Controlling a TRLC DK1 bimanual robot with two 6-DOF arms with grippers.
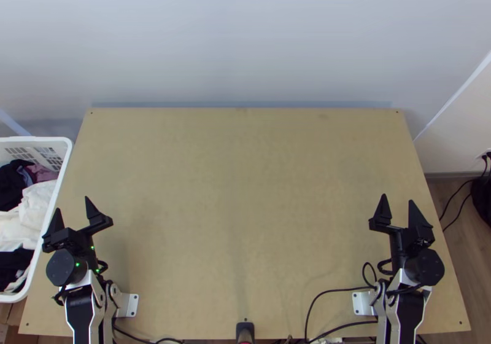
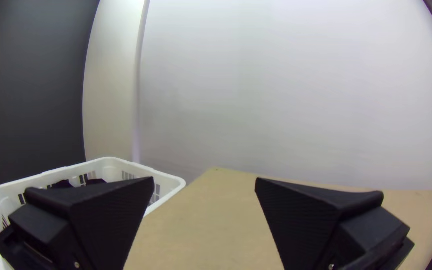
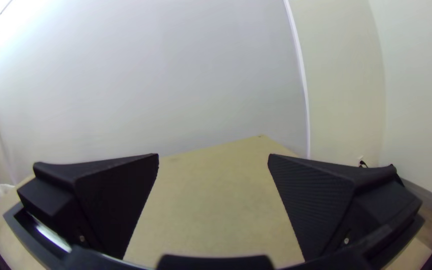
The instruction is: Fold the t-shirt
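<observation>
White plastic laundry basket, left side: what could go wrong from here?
The black and white clothes lie heaped in the white plastic laundry basket, so a grasp might bring up several.
The left gripper, black and wide-fingered, is beside its rim and could bump it.
Loose black cable by the right arm might snag a dragged shirt.

white basket (image 1: 38,139) partly beyond the top view's left edge

The counter (image 1: 245,190) looks like smooth, matt wood. Left of the counter, the basket (image 1: 37,139) is smooth plastic around soft, matt cloth (image 1: 37,204). Near the counter's front corners, the left end effector (image 1: 73,203) and right end effector (image 1: 398,198) have matt, finely ribbed fingers (image 3: 311,200).
</observation>
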